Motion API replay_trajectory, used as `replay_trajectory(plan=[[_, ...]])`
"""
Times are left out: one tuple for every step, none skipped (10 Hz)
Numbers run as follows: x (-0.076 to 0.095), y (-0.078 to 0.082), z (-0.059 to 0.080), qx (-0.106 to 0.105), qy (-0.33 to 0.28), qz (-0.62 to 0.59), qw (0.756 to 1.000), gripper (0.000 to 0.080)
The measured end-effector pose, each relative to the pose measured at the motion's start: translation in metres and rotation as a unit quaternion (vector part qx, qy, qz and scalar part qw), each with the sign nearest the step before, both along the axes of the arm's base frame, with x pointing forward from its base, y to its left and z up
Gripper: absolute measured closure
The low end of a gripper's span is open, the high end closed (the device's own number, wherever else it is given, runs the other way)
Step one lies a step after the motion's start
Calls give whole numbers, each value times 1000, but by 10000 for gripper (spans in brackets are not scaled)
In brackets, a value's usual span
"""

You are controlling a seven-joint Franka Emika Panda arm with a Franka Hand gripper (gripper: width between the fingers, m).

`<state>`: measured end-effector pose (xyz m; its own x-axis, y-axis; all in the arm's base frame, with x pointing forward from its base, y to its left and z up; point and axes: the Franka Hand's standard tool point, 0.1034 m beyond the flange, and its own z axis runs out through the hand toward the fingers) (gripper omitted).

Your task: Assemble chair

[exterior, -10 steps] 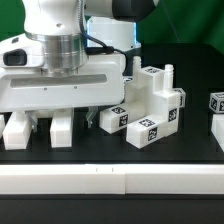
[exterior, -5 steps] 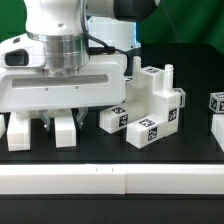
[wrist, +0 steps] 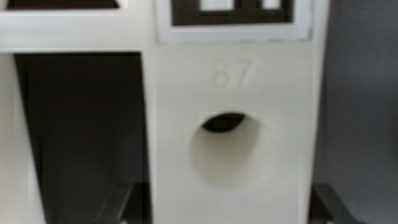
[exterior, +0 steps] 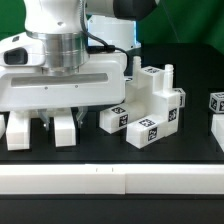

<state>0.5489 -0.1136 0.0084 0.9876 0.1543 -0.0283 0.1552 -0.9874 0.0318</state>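
Gripper [exterior: 42,132] closer together than before

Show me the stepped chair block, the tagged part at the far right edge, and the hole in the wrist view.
stepped chair block [exterior: 150,100]: exterior view, plain front face between its tags.
tagged part [exterior: 216,103]: exterior view, its tag face.
hole [wrist: 222,123]: wrist view, its dark centre.

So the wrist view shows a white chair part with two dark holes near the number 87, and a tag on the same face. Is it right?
Not quite. The wrist view shows only one dark hole in the white chair part, not two. The rest holds: it is near the number 87, and a tag is on the same face.
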Motion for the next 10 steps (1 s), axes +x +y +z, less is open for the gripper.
replay_trajectory(plan=[[2,1,5,1,-3,-1,1000,513],[5,3,16,5,-6,-1,1000,512],[5,6,25,11,-3,-2,1000,512],[8,11,39,19,0,-5,1000,512],[12,16,59,28,-1,-10,1000,512],[14,17,69,33,-1,-13,999,512],[19,18,77,36,-3,-17,999,512],[17,17,72,34,-2,-25,999,512],[17,17,70,34,0,-25,999,512],[17,18,70,33,0,-41,999,512]])
